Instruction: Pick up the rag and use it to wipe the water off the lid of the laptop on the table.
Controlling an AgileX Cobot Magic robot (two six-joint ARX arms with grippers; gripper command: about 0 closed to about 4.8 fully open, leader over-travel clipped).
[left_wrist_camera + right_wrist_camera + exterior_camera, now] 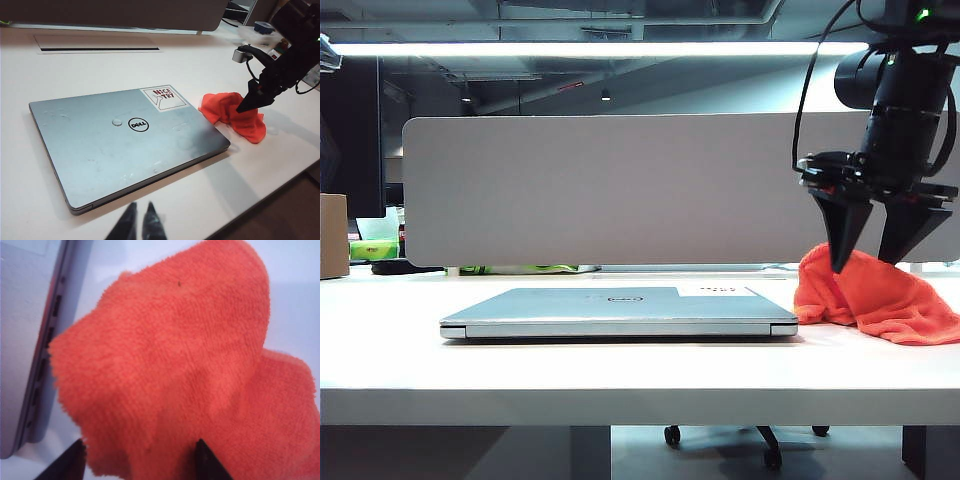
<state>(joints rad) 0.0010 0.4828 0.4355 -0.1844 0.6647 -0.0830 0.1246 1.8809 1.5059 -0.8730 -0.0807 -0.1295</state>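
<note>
The fuzzy orange-red rag [880, 295] lies on the white surface [620, 385] beside the closed silver-grey laptop [620, 308], under the right hand [870, 262] with fingers spread, while the left hand [140, 222] hangs nearly pinched, empty.

A wide grey divider panel [610, 190] is seen standing upright along the far edge of the desk. A cardboard box [333, 235] is set at the far left, with a dark monitor [350, 135] above it and green items [372, 248] just beside it. A long ceiling light strip [590, 48] is seen overhead. Chair castors [772, 455] are visible on the floor under the desk. A long cable slot [97, 48] is cut into the desk surface near the panel.
</note>
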